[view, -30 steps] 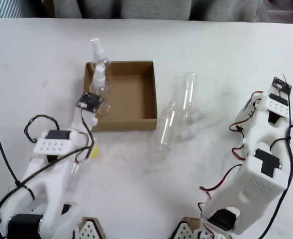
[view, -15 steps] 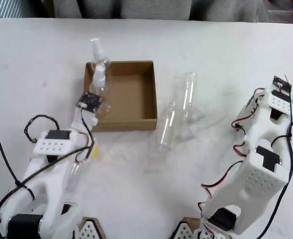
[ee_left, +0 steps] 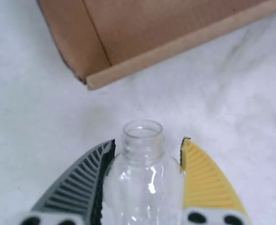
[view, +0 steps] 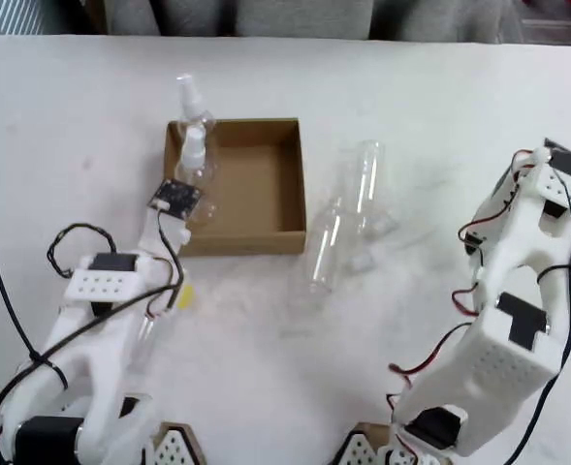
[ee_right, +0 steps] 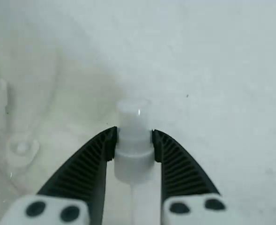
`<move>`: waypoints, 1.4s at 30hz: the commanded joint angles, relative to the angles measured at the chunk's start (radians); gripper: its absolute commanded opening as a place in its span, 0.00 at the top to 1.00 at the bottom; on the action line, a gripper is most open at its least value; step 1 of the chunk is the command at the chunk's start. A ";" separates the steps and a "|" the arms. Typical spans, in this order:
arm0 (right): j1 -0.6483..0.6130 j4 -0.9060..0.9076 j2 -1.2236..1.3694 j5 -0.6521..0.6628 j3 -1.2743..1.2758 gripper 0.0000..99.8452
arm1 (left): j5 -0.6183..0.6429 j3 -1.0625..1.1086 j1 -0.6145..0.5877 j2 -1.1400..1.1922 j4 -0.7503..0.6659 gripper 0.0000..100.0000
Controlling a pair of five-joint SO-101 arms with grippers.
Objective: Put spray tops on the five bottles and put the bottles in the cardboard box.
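**Bottle in the left fingers, spray top in the right**

From the left wrist: grips a bottle [ee_left: 142,187], open at the mouth, in the left gripper [ee_left: 147,143]. Clenches the grey and yellow fingers [ee_left: 203,183] on its shoulders just below the neck. Aims the mouth at a corner of the box [ee_left: 175,44], near it but apart, over the white tabletop [ee_left: 250,117].

From the right wrist: pinches a white spray top [ee_right: 134,117] in the right gripper [ee_right: 133,136]. Closes both black fingers on its collar, with the cap end poking out past the tips. Catches clear bottle shapes off to one side, too blurred to sort.

From above: adds the layout that the wrist views lack.
- Sets the box, open side up, in the middle of the tabletop.
- Puts a capped bottle [view: 196,165] by the box's left wall, near the far-left corner.
- Puts a far capped bottle [view: 190,102] at that corner. Cannot tell whether inside or just behind the wall.
- Lays a bare bottle [view: 364,179] and a near bare bottle [view: 326,247] on their sides just right of the box, close together, with small pale pieces beside them, too blurred to name.
- Places the left arm [view: 111,291] in front of the box's near-left corner, and the right arm [view: 527,252] at the right edge, well apart from the box.
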 commanded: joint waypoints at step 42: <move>-0.492 -0.398 -1.234 0.003 -0.052 0.98 | 0.367 0.318 0.501 -1.323 -0.377 0.97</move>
